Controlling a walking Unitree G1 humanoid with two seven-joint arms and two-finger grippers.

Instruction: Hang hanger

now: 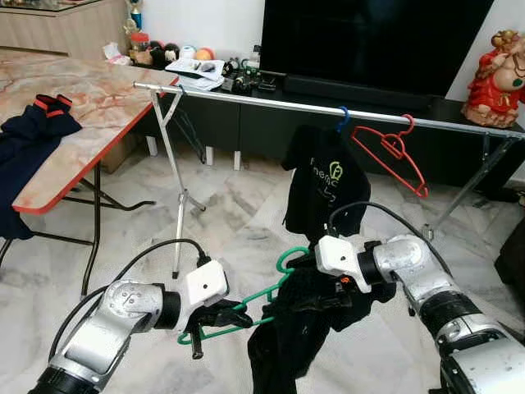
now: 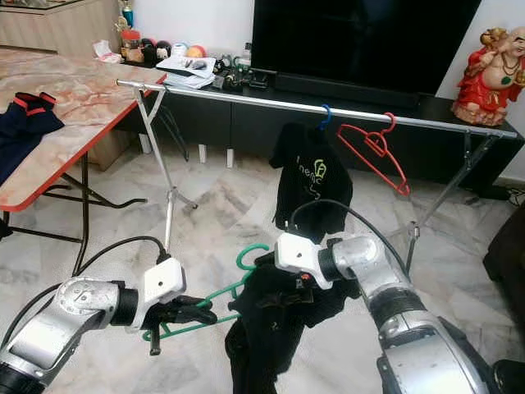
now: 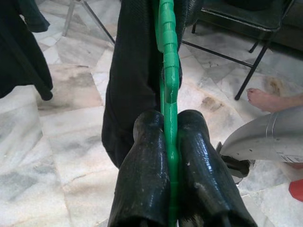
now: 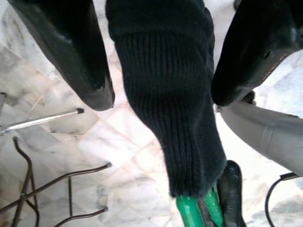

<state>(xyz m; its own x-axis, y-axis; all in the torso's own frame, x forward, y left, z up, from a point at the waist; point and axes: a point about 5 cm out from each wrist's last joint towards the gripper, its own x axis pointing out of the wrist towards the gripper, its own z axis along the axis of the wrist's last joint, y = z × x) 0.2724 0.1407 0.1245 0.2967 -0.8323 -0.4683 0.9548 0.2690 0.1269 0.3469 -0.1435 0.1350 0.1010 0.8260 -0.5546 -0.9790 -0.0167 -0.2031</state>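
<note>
Marble floor tiles (image 1: 238, 222) spread out in front of you, with a long metal rail (image 1: 328, 105) crossing the far side of the room on thin folding legs. Behind the rail sits a low dark cabinet with a big black screen (image 1: 369, 37), and a red figurine (image 1: 496, 78) stands at its far right end. On the rail hang a black shirt (image 1: 324, 185) from a blue hook and, just to its right, a bare red hanger (image 1: 392, 152). At far left a marble-patterned surface (image 1: 90, 98) with a red edge carries a dark blue garment (image 1: 29, 131) that droops over its near side.

Near you, low and in the middle, is the green hanger (image 1: 246, 308), well short of the rail. Your left tool (image 1: 215, 316) is clamped on the hanger's left end; in the left wrist view the two black fingers (image 3: 142, 189) press the green bar between them. A black garment (image 1: 287, 336) is draped on the hanger and trails down toward the floor. Your right tool (image 1: 316, 300) is at the right side of the hanger, beside its green hook (image 1: 287, 261). In the right wrist view its fingers (image 4: 71, 52) stand apart, with a ribbed black cuff (image 4: 175, 109) of the garment lying between them without being gripped. A bare foot (image 3: 267, 99) of a person shows on the floor in the left wrist view.
</note>
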